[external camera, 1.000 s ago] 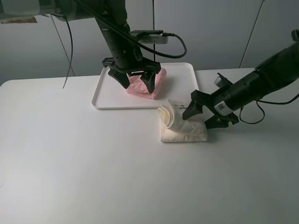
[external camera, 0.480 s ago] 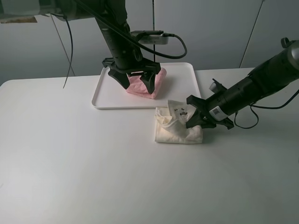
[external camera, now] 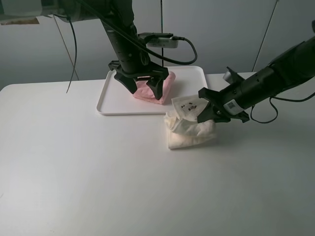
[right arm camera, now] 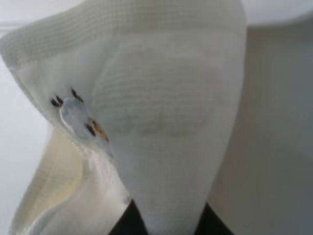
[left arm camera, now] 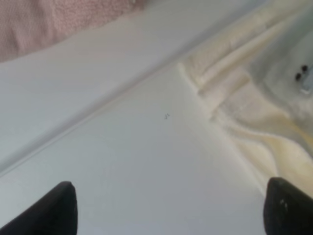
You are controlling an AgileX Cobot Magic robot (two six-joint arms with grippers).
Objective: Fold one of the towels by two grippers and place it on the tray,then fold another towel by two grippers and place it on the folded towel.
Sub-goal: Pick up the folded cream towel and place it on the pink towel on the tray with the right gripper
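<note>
A folded pink towel (external camera: 158,87) lies on the white tray (external camera: 189,81) at the back. My left gripper (external camera: 143,88) hangs open in front of it. The left wrist view shows the pink towel (left arm camera: 58,19), the tray (left arm camera: 73,88) and my open left fingertips (left arm camera: 58,208). A cream towel (external camera: 189,129) lies bunched on the table just in front of the tray. My right gripper (external camera: 212,112) is shut on its right edge and holds that part lifted. The cream towel (right arm camera: 161,98) fills the right wrist view, pinched between the dark fingers (right arm camera: 128,221).
The white table (external camera: 98,177) stretches to the left and front of the towels. The tray's front rim (external camera: 133,112) lies right behind the cream towel. Cables hang from both arms.
My right gripper moved in, closed on the cream towel's right edge and lifted it up and toward the tray. The towel bunched up. The left arm has not moved.
</note>
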